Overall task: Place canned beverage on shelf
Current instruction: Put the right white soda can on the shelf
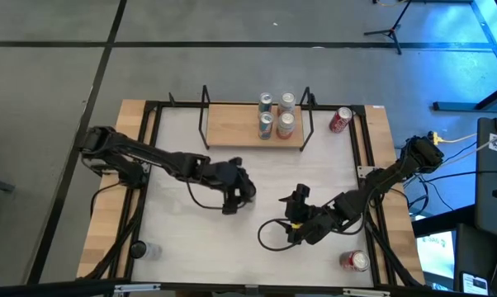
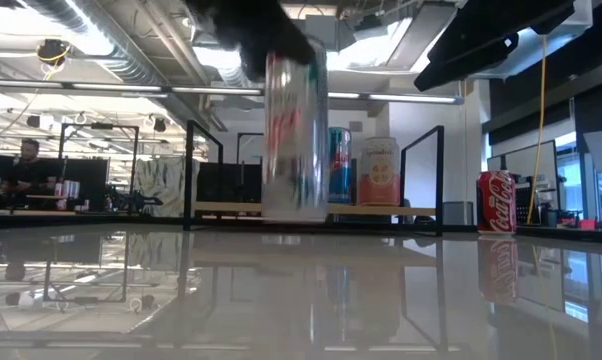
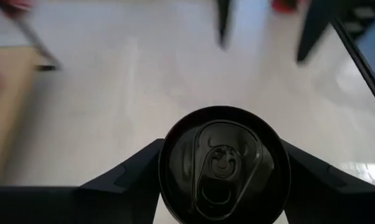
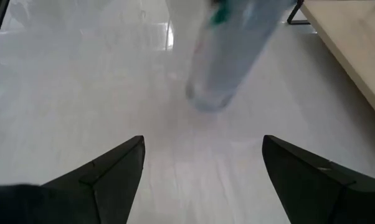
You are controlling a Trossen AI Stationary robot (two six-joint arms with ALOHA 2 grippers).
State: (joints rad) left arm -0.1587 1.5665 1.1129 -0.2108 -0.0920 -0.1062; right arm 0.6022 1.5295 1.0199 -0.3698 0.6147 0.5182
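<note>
Left gripper (image 3: 222,186) clamped on silver can (image 2: 295,135), held upright just above counter (image 1: 182,239) mid-area. Right gripper (image 4: 203,168) nearby, jaws wide, nothing in them. Beyond: shelf (image 1: 232,128) w/ four cans (image 1: 276,115), red can (image 1: 340,120) beside it.

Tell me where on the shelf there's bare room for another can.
The shelf is bare across its left and middle, from the left black uprights to the four cans. Those cans crowd the right end against the right uprights.
</note>
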